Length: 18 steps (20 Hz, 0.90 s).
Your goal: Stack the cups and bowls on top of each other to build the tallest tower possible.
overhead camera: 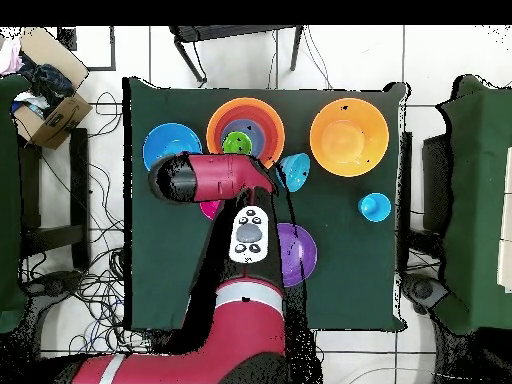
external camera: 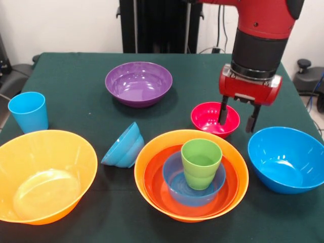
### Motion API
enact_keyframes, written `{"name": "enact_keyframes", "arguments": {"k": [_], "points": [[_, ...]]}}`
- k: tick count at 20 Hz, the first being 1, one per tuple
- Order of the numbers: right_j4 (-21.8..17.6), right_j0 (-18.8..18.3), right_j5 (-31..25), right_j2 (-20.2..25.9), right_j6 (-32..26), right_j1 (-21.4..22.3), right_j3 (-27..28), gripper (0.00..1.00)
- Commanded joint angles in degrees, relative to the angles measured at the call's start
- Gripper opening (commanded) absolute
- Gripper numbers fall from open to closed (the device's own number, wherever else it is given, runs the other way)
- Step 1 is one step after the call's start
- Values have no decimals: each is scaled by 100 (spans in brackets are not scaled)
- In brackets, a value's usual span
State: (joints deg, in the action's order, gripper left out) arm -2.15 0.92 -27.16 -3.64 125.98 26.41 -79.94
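Observation:
The tower stands front centre: a big orange bowl (external camera: 152, 157) holds a red-orange bowl (external camera: 154, 179), a small blue bowl (external camera: 174, 182) and the lime green cup (external camera: 201, 161); it also shows in the overhead view (overhead camera: 245, 130). My gripper (external camera: 236, 126) is open and above the table, in front of the small pink-red bowl (external camera: 205, 117). In the front view one finger (external camera: 223, 114) overlaps the bowl and the other (external camera: 251, 121) is outside its right rim. The light blue cup (external camera: 29, 111) stands at the left. In the overhead view the arm hides the gripper.
A purple bowl (external camera: 138, 83) sits at the back, a blue bowl (external camera: 123, 147) lies tipped on its side left of the tower, a second big orange bowl (external camera: 45, 177) is front left, and a large blue bowl (external camera: 288, 159) is at the right.

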Motion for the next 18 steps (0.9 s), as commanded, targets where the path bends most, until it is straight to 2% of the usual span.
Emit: {"name": "enact_keyframes", "arguments": {"k": [1,11,18], "points": [[248,216,593,104,1293,-562,-621,100],[719,567,600,-193,1404,-628,-605,100],[987,726,860,-232,1554,-817,-630,100]]}}
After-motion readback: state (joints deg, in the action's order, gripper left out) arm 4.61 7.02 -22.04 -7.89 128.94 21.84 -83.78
